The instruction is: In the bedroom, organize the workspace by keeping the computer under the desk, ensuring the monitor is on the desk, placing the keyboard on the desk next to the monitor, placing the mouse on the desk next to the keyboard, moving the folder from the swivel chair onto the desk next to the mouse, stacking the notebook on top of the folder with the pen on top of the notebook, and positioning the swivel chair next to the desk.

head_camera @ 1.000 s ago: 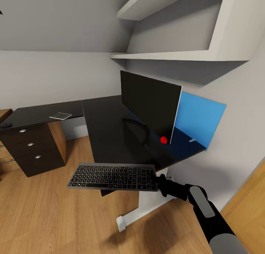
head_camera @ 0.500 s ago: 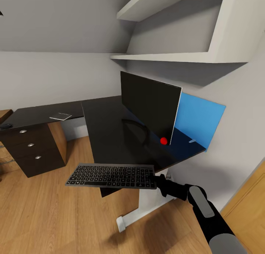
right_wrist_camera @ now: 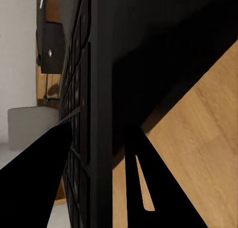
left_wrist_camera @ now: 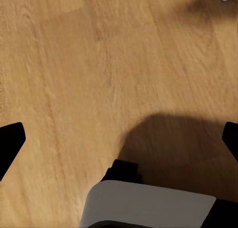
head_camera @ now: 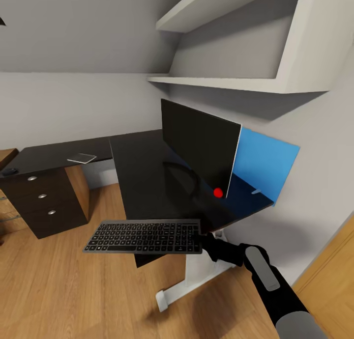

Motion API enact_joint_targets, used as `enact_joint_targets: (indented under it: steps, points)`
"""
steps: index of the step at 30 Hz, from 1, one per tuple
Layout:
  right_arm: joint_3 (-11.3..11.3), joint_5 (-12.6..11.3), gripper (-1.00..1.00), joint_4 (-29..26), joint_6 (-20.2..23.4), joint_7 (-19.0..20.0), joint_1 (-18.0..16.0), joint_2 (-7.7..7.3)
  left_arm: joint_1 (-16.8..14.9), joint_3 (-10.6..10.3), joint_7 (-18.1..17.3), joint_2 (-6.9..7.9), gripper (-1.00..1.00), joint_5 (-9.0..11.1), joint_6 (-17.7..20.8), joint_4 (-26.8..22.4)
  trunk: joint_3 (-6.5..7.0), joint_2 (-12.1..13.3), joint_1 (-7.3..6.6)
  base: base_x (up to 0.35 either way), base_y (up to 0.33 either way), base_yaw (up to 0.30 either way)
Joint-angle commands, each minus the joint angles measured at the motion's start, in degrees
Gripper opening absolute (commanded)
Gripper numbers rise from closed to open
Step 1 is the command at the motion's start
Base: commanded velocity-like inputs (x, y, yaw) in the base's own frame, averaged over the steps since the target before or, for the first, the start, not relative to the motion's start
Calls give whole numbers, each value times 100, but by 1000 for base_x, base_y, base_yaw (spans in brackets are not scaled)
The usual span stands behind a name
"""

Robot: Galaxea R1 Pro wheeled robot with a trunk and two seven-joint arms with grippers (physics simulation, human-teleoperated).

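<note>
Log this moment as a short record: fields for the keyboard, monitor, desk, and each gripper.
keyboard: held level in the air by its right end, at the desk's near edge, over the wood floor
monitor: upright on the desk, screen dark
desk: black, L-shaped, with a drawer unit at its left
right gripper: shut on the keyboard's end
left gripper: open, pointing down at the floor

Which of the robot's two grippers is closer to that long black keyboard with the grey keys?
Right. The right gripper grips the long black keyboard at its end. The left gripper hangs open over wood plank floor.
</note>
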Motion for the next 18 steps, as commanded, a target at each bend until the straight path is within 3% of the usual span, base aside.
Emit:
enact_joint_targets:
  steps: [1,4,8,11,13,15,18]
  points:
    - [10,54,-100,-4,7,50,-3,-1,-4,-49,43,1,100,25,-13,-9,13,39,-23,0,0,0]
    - [155,50,-100,-19,2,51,-2,14,-3,-49,43,1,100,25,-13,-9,67,159,-89,0,0,0]
    - [441,46,-100,-101,-208,167,-2,183,-4,-49,43,4,100,25,-13,-9,139,320,-177,0,0,0]
    - [573,49,-100,-140,-831,510,123,264,-5,-49,43,1,100,25,-13,-9,193,440,-243,0,0,0]
    - [821,56,-100,-252,-1349,685,242,275,-4,-49,43,1,100,25,-8,-9,229,520,-287,0,0,0]
    - [1256,62,-100,-419,-1955,762,303,269,-4,-49,43,1,100,25,-6,-9,247,560,-309,0,0,0]
    - [2168,256,-100,-544,-2952,778,358,255,-4,-49,43,1,100,22,-10,-9,247,560,-309,0,0,0]
